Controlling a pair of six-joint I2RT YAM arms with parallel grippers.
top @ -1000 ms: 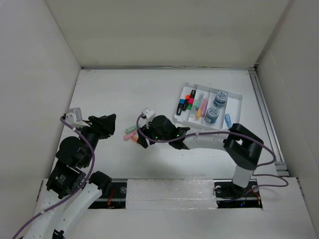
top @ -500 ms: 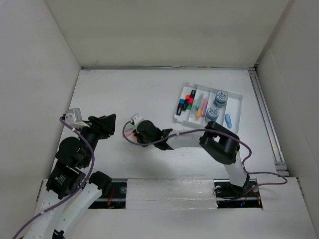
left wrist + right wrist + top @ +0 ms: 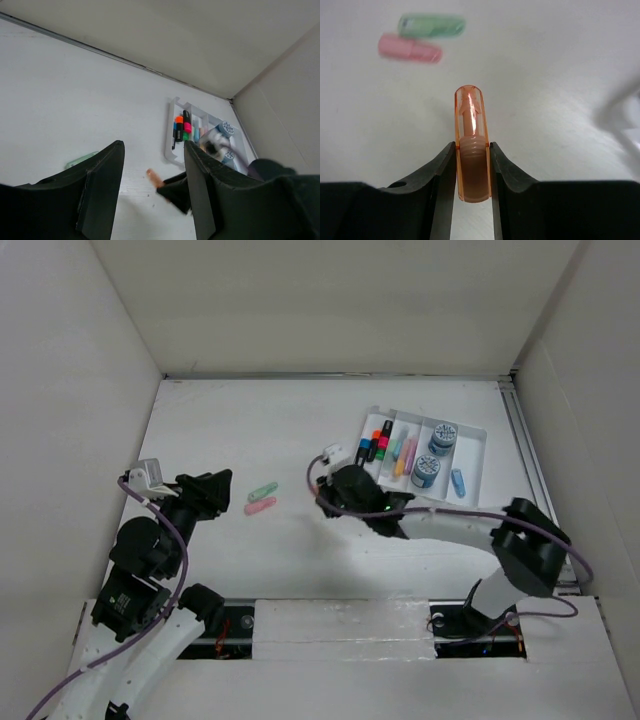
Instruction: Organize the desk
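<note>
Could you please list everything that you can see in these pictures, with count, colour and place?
flat matte white desk: one, white, beneath everything
metal rail: one, grey, the desk's right edge
ribbed plastic compartment tray: one, white, far right of the desk
dark-bodied markers: several, orange, pink and green caps, the tray's left compartment
pastel highlighters: count unclear, the next compartment
round blue rolls: two, the tray's right part
small blue highlighter: one, the tray's near right corner
green capsule-shaped highlighter: one, loose, centre-left
pink capsule-shaped highlighter: one, beside the green one
translucent orange highlighter: one, in the right pincer
left pincer: black, open, empty
right pincer: black, gripping the orange highlighter
</note>
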